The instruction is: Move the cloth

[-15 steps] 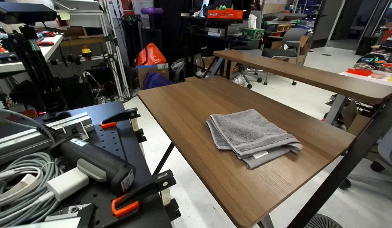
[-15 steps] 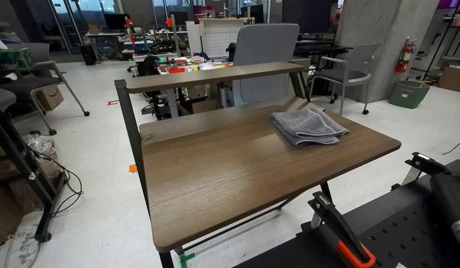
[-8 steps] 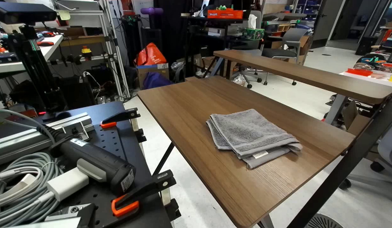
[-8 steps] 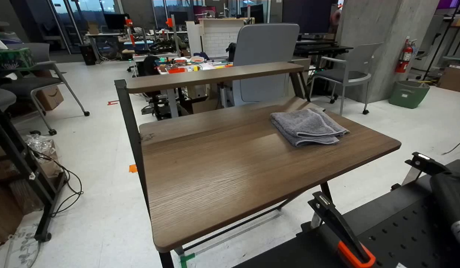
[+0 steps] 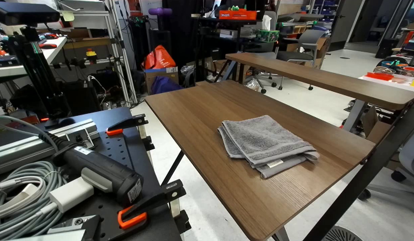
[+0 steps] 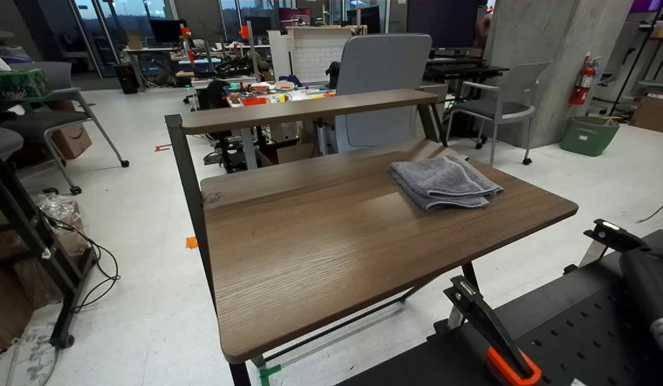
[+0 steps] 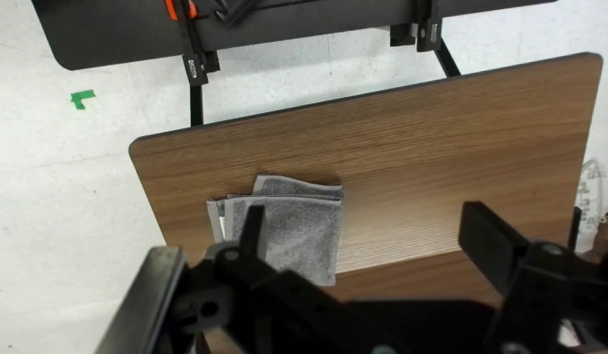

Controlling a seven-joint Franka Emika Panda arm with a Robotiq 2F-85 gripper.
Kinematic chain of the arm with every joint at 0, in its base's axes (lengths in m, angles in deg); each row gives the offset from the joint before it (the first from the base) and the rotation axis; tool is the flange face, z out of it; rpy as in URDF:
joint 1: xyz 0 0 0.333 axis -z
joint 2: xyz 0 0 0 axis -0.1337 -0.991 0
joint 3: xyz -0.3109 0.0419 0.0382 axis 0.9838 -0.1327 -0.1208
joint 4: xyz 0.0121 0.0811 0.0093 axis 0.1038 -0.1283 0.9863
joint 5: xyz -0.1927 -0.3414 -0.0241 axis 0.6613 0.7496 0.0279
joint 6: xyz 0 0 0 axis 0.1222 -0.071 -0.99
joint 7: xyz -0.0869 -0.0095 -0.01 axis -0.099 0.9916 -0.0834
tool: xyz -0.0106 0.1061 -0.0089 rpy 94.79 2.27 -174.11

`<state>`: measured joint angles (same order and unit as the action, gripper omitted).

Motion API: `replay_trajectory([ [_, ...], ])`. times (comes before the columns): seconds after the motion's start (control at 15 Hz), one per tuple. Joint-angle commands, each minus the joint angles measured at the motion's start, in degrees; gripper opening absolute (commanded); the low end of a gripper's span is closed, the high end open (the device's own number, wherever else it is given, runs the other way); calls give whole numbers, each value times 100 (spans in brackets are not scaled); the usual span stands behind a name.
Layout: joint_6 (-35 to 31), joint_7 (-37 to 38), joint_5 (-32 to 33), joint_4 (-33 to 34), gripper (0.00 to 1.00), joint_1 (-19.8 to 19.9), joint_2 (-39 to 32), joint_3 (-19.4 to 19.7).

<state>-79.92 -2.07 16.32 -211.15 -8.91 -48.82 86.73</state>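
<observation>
Grey, fuzzy and folded in uneven layers, a white label (image 5: 275, 163) at one edge, the cloth (image 5: 267, 139) lies right of centre in both exterior views on the tabletop (image 5: 193, 110), while above it the gripper (image 7: 364, 209), fingers (image 7: 493, 246) parted wide, points down across the wrist view's lower half.

Grey cloth (image 5: 267, 142), towel-like, lies folded in a rough rectangle on the brown tabletop (image 5: 196, 110), nearer one end, layers offset, edges rumpled.
</observation>
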Motion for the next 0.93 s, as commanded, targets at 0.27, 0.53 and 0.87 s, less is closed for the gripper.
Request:
replay_trajectory([
  [0.27, -501, -93, 134, 1625, 100, 198, -2714, -86],
  [0.53, -831, -849, -176, 2367, 100, 183, -3860, -25],
  [0.87, -926, -1619, -563, 3136, 100, 393, -5013, -122],
])
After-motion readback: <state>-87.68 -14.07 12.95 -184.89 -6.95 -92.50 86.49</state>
